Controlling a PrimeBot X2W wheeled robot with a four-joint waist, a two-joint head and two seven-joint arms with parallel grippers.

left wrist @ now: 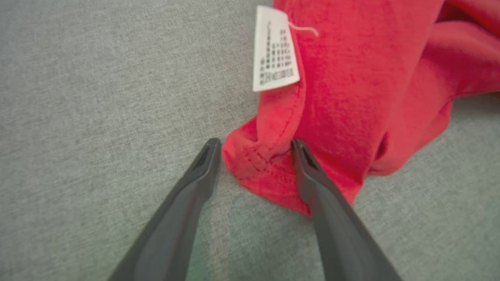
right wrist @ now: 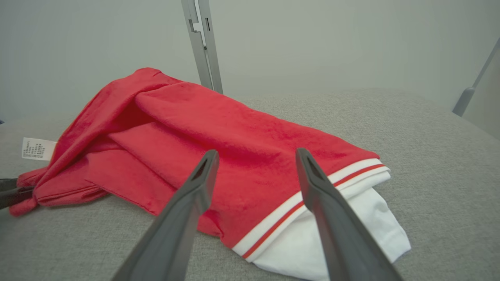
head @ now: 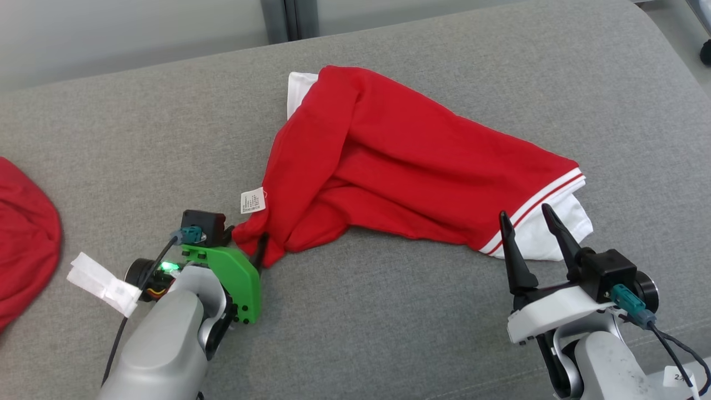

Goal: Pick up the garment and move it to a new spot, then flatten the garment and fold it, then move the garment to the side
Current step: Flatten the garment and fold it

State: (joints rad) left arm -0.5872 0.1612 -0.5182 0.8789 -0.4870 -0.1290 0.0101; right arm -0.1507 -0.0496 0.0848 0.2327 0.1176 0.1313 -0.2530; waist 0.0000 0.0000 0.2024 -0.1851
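Left gripper [left wrist: 256, 145] is spread around a bunched corner of the red shirt [head: 400, 161], right gripper [head: 530, 222] hangs open by its striped end, shirt's crumpled on the couch [head: 389, 322], so no flattening or folding done yet.

Count on inspection:
- Red garment with white striped trim [head: 400, 161], centre frame: one.
- White care label [head: 253, 200]: one.
- Further red cloth [head: 22, 244], left edge: one.
- Grippers: two, left gripper [left wrist: 254, 146] and right gripper [head: 525, 211].
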